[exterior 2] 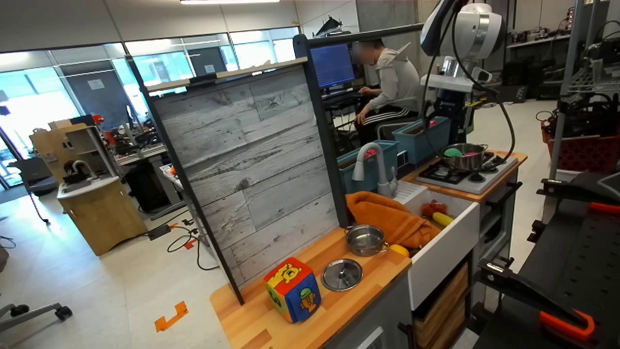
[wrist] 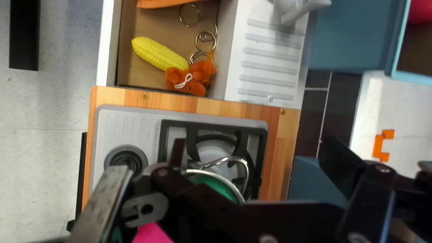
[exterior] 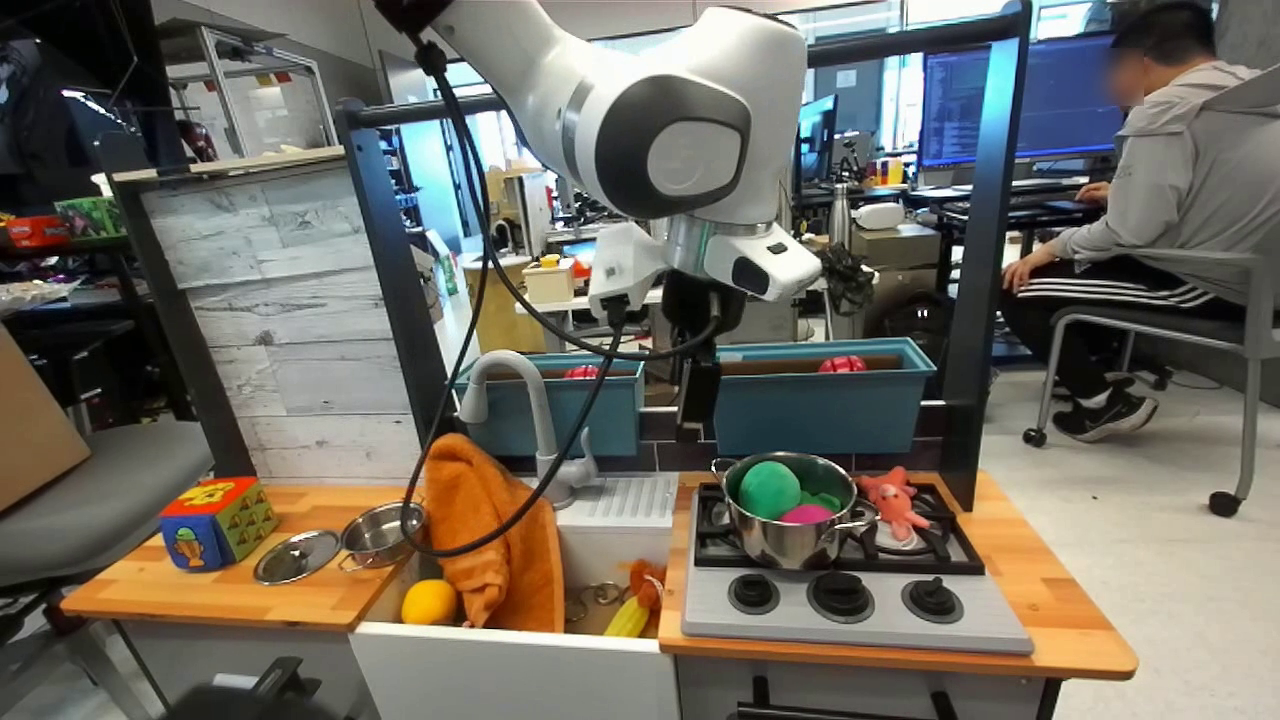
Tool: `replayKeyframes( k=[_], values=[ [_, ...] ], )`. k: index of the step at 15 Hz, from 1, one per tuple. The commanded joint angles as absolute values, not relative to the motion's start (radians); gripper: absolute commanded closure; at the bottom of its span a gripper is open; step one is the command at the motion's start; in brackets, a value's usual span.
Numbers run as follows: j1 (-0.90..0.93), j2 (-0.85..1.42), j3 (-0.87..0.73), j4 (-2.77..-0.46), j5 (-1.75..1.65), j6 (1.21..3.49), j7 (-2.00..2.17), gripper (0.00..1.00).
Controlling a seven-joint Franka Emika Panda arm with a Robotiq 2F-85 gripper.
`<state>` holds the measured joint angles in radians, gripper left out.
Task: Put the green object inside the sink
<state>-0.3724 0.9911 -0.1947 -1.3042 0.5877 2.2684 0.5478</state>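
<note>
A round green object (exterior: 770, 490) sits in a steel pot (exterior: 790, 545) on the stove, beside a pink object (exterior: 806, 514) and another green piece (exterior: 822, 501). The pot also shows in an exterior view (exterior 2: 472, 162). In the wrist view the green object (wrist: 217, 185) is partly hidden by my gripper. My gripper (wrist: 257, 157) is open and empty, its fingers wide apart, pointing down above and behind the pot in an exterior view (exterior: 697, 395). The sink (exterior: 612, 550) is left of the stove; it holds a yellow corn (wrist: 160, 54), an orange toy (wrist: 190, 77) and metal rings.
An orange towel (exterior: 500, 540) drapes into the sink next to an orange ball (exterior: 429, 602). A grey faucet (exterior: 540, 410) rises behind it. Teal planters (exterior: 820, 410) stand behind the stove. A pink starfish toy (exterior: 897, 505) is right of the pot. A cable hangs from the arm.
</note>
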Motion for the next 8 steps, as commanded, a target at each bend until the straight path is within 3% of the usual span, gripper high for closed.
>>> replayKeyframes(
  k=[1,8],
  values=[
    [-0.378,1.116,-0.237,-1.133,0.55,2.311,0.746,0.0],
    [-0.358,1.275,-0.349,-0.943,0.435,2.23,1.071,0.0]
  ],
)
